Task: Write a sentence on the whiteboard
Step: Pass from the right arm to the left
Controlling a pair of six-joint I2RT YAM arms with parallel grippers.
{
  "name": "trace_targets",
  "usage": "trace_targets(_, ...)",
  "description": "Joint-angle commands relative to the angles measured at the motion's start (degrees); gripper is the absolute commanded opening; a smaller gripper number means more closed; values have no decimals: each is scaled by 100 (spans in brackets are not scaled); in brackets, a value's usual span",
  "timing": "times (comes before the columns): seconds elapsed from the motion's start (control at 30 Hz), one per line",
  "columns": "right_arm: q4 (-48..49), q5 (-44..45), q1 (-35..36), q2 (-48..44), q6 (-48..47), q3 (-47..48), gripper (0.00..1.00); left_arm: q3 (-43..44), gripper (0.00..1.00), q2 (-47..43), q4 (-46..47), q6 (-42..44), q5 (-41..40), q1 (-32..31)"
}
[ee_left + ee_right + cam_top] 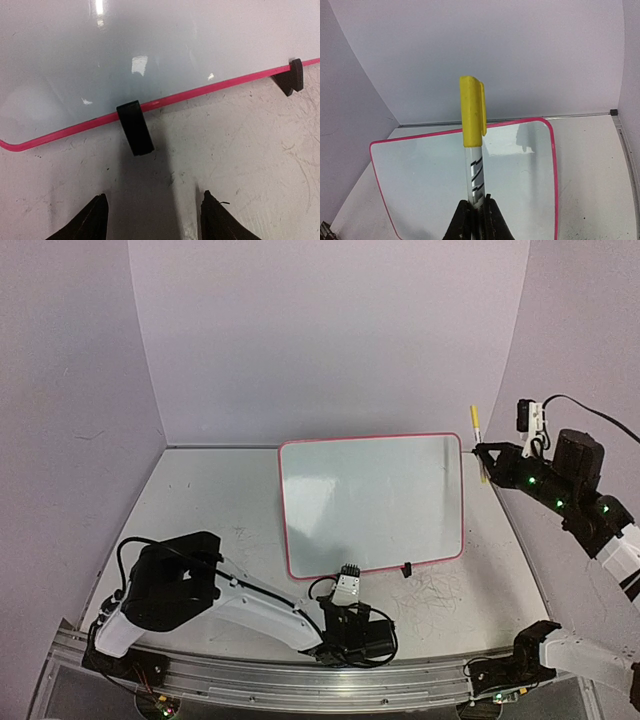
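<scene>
Bottom centre, the left gripper (pixel 155 212) sits low over the table (pixel 240 165), jaws apart with nothing between them. It's aimed at a black clip foot (pixel 135 127) on the near edge of the whiteboard (pixel 375 500). The pink-bordered board sits mid-frame. Upper right, the right gripper (pixel 477 220) hangs raised beside the board's far corner, clamped on a yellow-capped marker (pixel 472 112) standing upright. The barrel carries black print, unreadable.

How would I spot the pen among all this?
Start at the whiteboard, the big white panel with a pink rim. Off its far right corner, the right gripper is shut on the marker, a thin stick held upright. Only it has a yellow cap, pointing up.
</scene>
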Motion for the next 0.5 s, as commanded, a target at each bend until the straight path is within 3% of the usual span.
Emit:
trace_targets(0.0,458,-821,117,-188,-174,-261,0,-367,66,-1016,-109,160,8,-140)
trace_targets(0.13,645,-1442,177,18,-342,-458,0,-680,70,-1656,-20,597,396,-252)
trace_targets(0.3,1236,-2617,454,414,-387,-774,0,-1140,72,-2420,622,1799,964,-267)
trace_targets(0.47,1400,-2814,856,658,-319,-778,1,-1853,73,-3795,1646,2984,1625,-195)
